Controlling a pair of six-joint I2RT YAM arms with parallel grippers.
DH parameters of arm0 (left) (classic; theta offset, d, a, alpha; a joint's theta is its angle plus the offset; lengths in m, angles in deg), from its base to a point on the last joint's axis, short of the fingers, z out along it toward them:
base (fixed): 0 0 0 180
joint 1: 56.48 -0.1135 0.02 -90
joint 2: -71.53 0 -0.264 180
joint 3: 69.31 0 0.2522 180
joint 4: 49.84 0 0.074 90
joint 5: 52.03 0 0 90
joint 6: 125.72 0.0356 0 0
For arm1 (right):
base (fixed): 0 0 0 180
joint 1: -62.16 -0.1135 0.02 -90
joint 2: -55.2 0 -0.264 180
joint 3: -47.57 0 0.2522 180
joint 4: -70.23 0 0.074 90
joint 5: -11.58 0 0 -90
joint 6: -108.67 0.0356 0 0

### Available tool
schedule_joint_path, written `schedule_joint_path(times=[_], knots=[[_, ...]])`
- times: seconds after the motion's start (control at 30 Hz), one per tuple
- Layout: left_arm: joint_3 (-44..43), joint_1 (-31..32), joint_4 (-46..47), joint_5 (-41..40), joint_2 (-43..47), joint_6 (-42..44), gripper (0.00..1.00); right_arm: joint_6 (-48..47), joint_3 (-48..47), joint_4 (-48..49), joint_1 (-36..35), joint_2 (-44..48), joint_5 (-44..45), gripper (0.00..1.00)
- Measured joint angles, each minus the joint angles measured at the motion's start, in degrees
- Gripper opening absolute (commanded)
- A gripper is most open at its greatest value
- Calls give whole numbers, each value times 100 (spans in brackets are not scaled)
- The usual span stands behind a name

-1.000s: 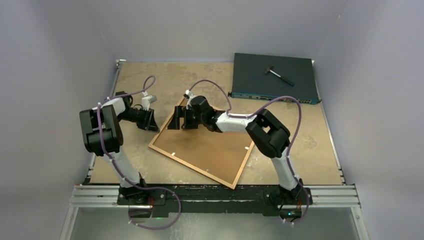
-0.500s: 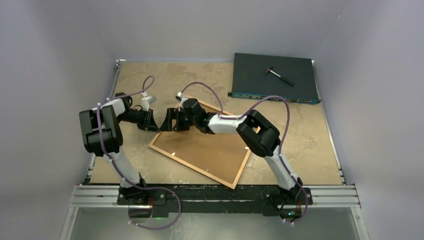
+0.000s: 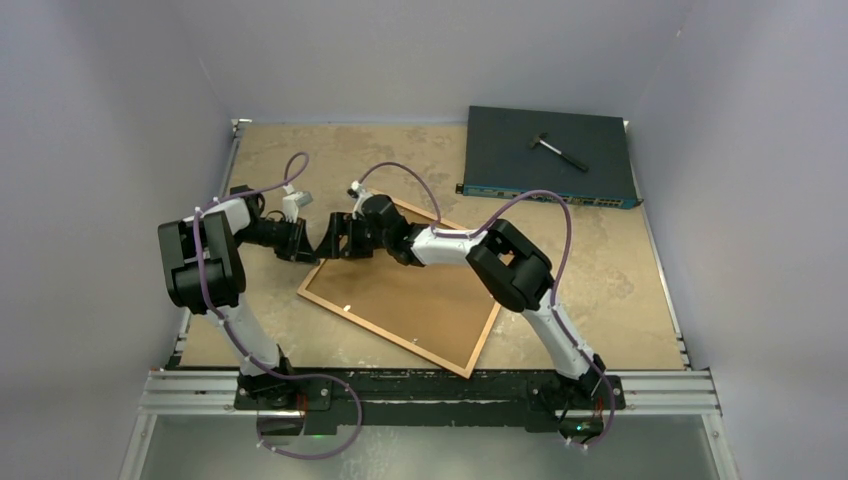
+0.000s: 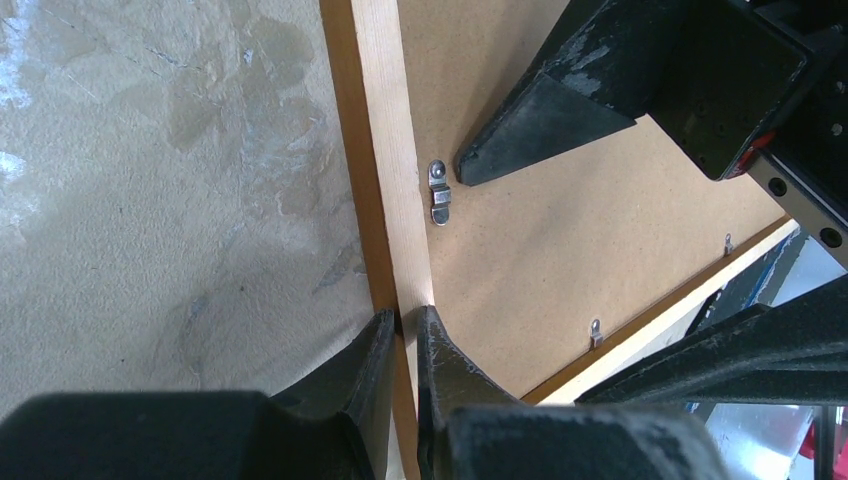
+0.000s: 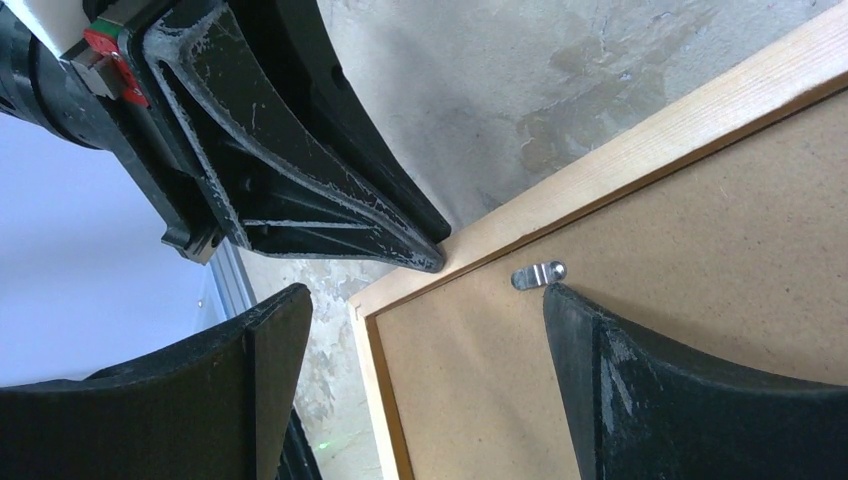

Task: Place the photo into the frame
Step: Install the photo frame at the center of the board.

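Closed since a second ago, the left gripper [image 4: 400,330] now pinches the frame [image 4: 385,150] at its left rail, likely steadying it, while beyond, the right gripper [image 5: 425,292], arm stretched leftward, has slid over the same rail, fingers spread beside a clip [image 5: 538,273]; the photo is not visible.

Dark flat box [image 3: 510,160], small tool [image 3: 557,152] on top

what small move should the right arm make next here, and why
Probably ease the open right gripper sideways so its finger pushes the metal clip round off the backing board. The left gripper is shut on the frame rail, steadying it, and the finger tip sits just beside that clip.
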Motion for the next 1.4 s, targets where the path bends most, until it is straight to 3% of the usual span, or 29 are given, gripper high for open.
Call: schedule_joint_path(times=[1.1,1.3,1.4], knots=[[4,0,4,4,9,0,0,26,-321,105,-39,-278,-195,87],[9,0,4,7,15,0,0,-20,-420,101,-59,-334,-210,92],[-15,0,-35,-2,22,9,11,-227,-407,63,-76,-282,-219,94]])
